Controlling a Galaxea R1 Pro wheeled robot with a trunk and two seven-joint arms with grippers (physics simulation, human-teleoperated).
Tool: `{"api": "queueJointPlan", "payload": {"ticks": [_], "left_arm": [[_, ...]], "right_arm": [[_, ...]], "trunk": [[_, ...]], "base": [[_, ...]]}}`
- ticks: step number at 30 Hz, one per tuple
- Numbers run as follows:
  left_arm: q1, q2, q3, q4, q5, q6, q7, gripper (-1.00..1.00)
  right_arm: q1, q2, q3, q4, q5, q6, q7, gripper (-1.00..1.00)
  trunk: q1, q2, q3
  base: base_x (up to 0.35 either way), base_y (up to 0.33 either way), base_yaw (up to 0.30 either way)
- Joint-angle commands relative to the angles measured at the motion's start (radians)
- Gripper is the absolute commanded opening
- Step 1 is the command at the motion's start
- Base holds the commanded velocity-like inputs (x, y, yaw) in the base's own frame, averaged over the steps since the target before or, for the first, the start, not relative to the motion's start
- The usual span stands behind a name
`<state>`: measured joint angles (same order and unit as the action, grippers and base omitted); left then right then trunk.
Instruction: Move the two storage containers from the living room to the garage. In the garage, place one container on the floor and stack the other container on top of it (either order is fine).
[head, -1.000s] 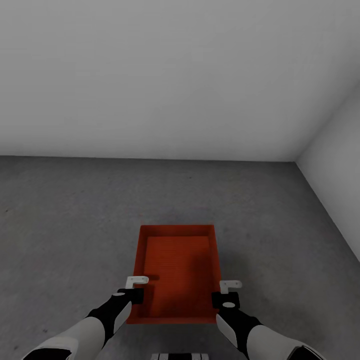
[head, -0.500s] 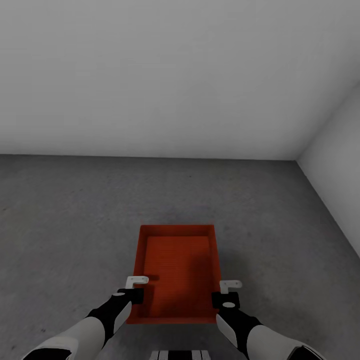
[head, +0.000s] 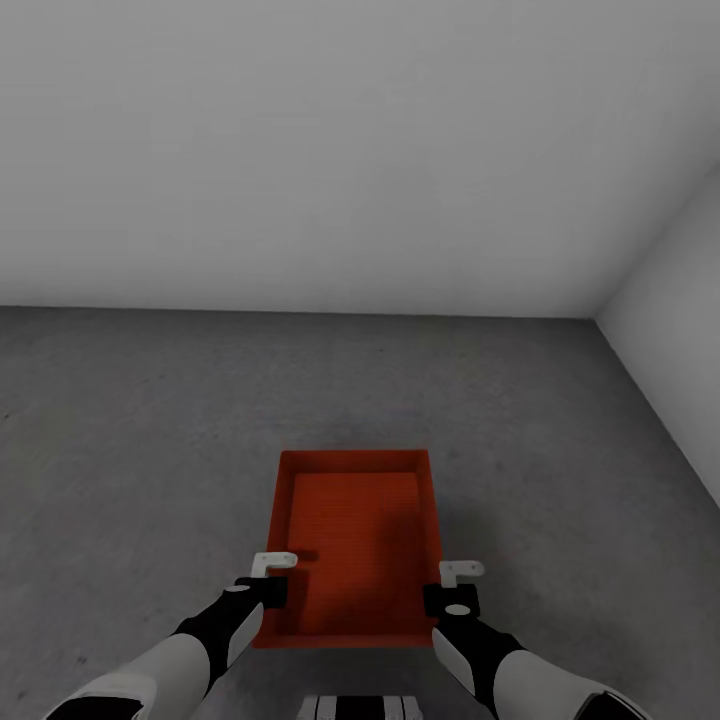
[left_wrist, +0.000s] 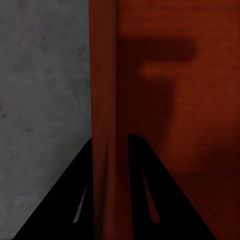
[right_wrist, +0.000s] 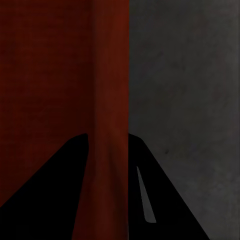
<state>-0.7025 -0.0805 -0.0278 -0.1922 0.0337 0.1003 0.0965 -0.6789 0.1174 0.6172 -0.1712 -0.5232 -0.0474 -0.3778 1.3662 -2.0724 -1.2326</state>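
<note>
I have 1 orange-red storage container (head: 352, 545) in front of me, open side up, held low over the dark grey garage floor (head: 140, 440) with its long axis running away from my base, not far from the corner where 2 plain white walls (head: 330, 150) meet on my right. My left gripper (head: 272, 577) is clamped on the container's left wall near the close end; in the left wrist view its 2 dark fingers (left_wrist: 75, 200) sit either side of that thin red wall. My right gripper (head: 458, 585) grips the right wall at about the same spot, its fingers (right_wrist: 160, 200) straddling the wall in the right wrist view. Whether the bin's underside touches the floor, I cannot tell.
</note>
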Motion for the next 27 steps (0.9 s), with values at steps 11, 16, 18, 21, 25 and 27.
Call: {"api": "queueJointPlan", "payload": {"ticks": [11,16,18,21,25,27], "left_arm": [[0.000,0.015,0.032,-0.001,-0.007,0.007,0.066,-1.00],[0.000,0.015,0.032,-0.001,-0.007,0.007,0.066,-1.00],[0.000,0.015,0.032,-0.001,-0.007,0.007,0.066,-1.00],[0.000,0.015,0.032,-0.001,-0.007,0.007,0.065,-1.00],[0.000,0.015,0.032,-0.001,-0.006,0.007,0.065,-1.00],[0.000,0.015,0.032,-0.001,-0.007,0.007,0.065,-1.00]], "right_arm": [[-0.001,-0.001,-0.017,-0.001,0.009,-0.008,-0.021,-1.00],[-0.001,-0.001,-0.017,-0.001,0.009,-0.009,-0.021,-1.00],[-0.001,-0.001,-0.017,-0.001,0.009,-0.009,-0.020,-1.00],[-0.001,-0.001,-0.017,-0.001,0.009,-0.009,-0.021,-1.00],[-0.001,-0.001,-0.017,-0.001,0.009,-0.006,-0.021,-1.00],[-0.001,-0.001,-0.017,-0.001,0.009,-0.005,-0.021,-1.00]], "trunk": [[0.015,-0.028,-0.013],[0.015,-0.028,-0.013],[0.015,-0.028,-0.013],[0.015,-0.028,-0.013],[0.015,-0.028,-0.013],[0.015,-0.028,-0.013]], "base": [[0.000,0.000,0.000],[0.000,0.000,0.000],[0.000,0.000,0.000],[0.000,0.000,0.000],[0.000,0.000,0.000],[0.000,0.000,0.000]]}}
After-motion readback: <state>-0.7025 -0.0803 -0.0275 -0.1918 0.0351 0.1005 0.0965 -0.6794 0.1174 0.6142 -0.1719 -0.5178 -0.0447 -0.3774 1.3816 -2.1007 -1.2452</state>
